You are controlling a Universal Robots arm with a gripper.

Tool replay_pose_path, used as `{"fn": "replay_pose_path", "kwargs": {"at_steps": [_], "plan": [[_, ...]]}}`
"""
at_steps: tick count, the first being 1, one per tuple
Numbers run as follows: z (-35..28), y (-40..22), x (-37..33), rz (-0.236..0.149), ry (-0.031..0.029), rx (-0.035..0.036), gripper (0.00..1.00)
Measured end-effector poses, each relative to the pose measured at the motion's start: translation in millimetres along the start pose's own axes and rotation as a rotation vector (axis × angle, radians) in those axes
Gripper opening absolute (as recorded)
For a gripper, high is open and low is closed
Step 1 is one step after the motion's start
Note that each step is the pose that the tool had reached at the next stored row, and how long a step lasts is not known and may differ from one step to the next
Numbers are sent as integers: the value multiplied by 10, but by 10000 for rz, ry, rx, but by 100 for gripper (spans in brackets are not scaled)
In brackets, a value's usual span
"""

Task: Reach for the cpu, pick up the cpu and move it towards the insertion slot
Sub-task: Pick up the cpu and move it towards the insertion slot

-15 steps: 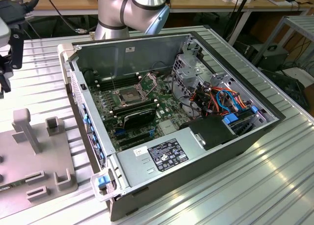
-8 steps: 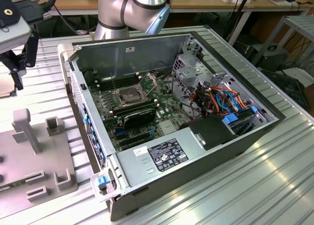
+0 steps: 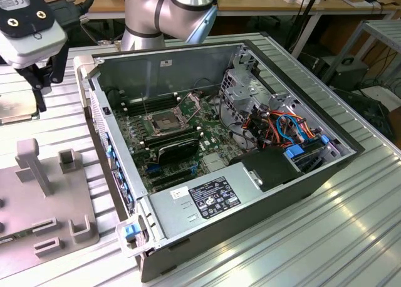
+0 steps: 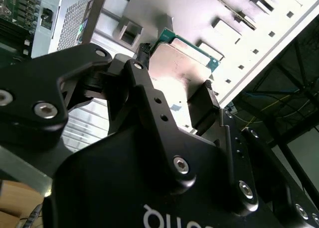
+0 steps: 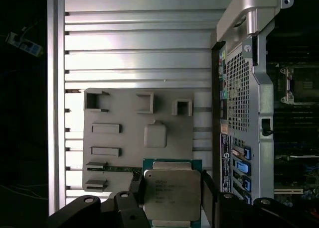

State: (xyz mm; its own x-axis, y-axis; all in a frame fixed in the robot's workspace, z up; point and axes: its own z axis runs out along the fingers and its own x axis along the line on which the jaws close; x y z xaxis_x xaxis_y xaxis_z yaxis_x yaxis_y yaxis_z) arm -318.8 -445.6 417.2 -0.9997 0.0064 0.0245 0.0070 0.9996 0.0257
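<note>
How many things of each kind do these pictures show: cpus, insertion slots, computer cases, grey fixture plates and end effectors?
cpu: 1
insertion slot: 1
computer case: 1
grey fixture plate: 1
end effector: 1
Total: 5

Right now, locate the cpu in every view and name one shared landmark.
Exterior view: cpu at the exterior view's left edge, beyond the grey fixture plate.
First wrist view: cpu at the plate's edge.
Second wrist view: cpu in front of the plate.
Shared landmark: the grey fixture plate.
</note>
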Motion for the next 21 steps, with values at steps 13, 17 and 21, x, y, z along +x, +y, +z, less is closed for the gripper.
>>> {"fn": "replay_pose_path", "kwargs": {"at_steps": [13, 17, 21], "plan": [[-2, 1, -103, 1, -1, 0, 55], [-3, 1, -132, 1, -1, 0, 55], [-5, 2, -217, 1, 0, 0, 55]]}}
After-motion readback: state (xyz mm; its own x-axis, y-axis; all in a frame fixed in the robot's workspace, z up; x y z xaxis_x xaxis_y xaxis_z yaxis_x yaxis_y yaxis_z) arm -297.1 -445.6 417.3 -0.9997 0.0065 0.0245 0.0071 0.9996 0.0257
